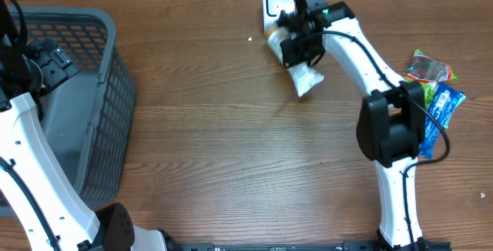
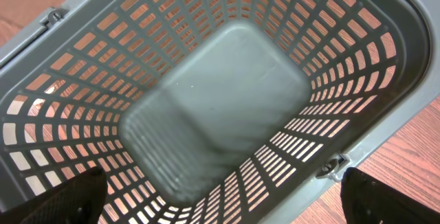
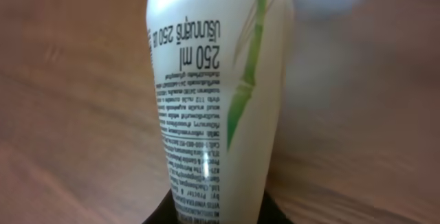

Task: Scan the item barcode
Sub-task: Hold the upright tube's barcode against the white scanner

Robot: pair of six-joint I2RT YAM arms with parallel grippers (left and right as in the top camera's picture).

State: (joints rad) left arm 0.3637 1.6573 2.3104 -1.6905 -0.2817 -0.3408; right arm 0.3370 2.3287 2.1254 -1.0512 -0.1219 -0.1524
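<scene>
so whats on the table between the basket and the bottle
Overhead view: bare wooden table between grey basket and white bottle, apart from a tiny white speck.

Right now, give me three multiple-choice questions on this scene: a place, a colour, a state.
1. Where is the basket? A far left; B far right; C centre.
2. What colour is the stem printed on the bottle? A red; B green; C blue.
3. The right hand is: A open; B shut, empty; C shut on the bottle.
A: overhead shows it at the left edge. B: the wrist view shows a green stem. C: the bottle sits in its grip.
</scene>
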